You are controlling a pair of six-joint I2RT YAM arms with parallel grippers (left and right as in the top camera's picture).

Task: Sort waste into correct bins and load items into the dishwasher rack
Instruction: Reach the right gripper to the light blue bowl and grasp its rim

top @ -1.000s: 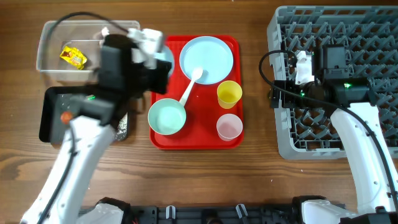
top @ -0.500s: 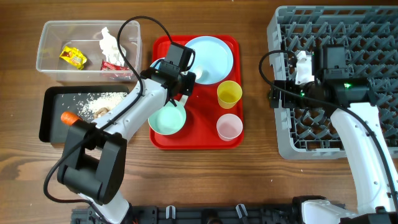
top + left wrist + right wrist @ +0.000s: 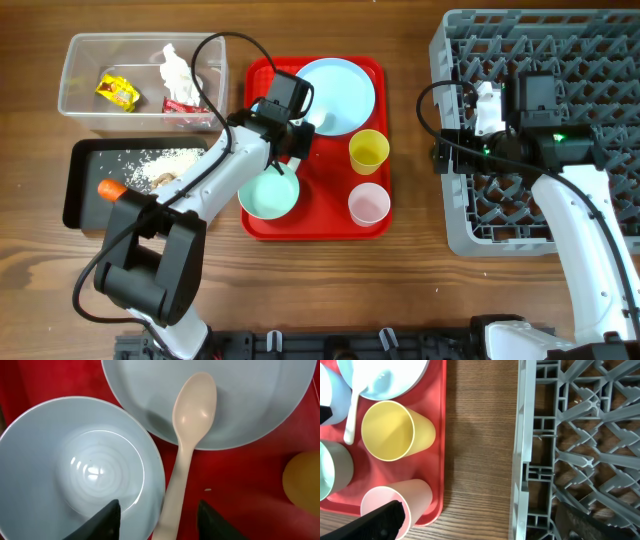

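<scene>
The white spoon (image 3: 185,445) rests on the plate (image 3: 250,400), handle beside bowl (image 3: 75,470).

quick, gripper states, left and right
Left gripper: open, astride the spoon handle, holding nothing.
Right gripper: open, empty.

Bright even overhead light; soft shadows; glare rings inside bowl (image 3: 80,470).

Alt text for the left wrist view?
A white plastic spoon lies with its head on a large pale blue round plate, its handle running down between the open fingers of the left gripper. A pale blue-green bowl and a yellow cup flank it, all on a flat red tray.
</scene>
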